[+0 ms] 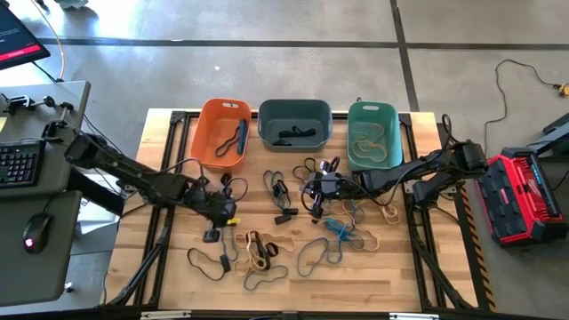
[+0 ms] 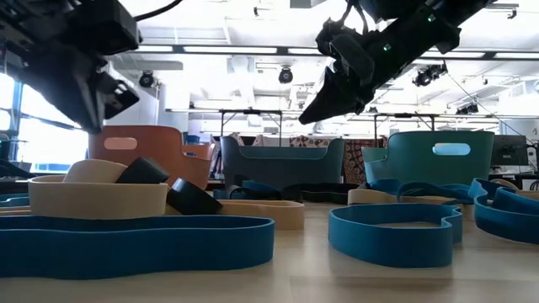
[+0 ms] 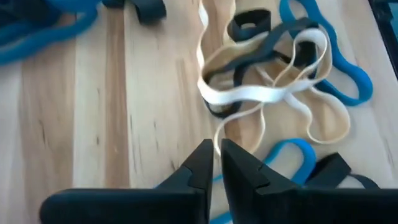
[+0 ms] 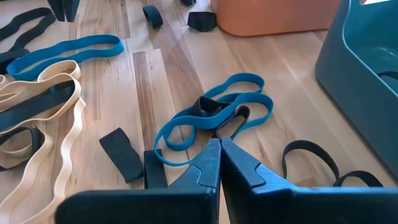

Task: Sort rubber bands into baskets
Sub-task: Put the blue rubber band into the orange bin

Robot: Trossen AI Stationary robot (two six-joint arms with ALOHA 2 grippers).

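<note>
Three baskets stand in a row at the table's far side: orange (image 1: 222,133), slate (image 1: 295,124) and teal (image 1: 373,133). Loose rubber bands in blue, black and tan lie over the wooden table (image 1: 267,249). My left gripper (image 3: 217,152) hangs above the table at centre left, its fingertips a narrow gap apart, just short of a tangle of tan, white and black bands (image 3: 267,68). My right gripper (image 4: 219,146) is shut and empty, raised over two linked blue bands (image 4: 217,115) near the slate basket. In the low view both grippers (image 2: 93,101) (image 2: 324,105) are clear of the tabletop.
The orange basket holds a blue band and a dark one, the slate basket dark bands, the teal basket tan ones. More bands (image 1: 342,233) lie at centre right and along the near edge (image 2: 126,236). A desk with a keyboard (image 1: 20,164) stands left, a red case (image 1: 524,196) right.
</note>
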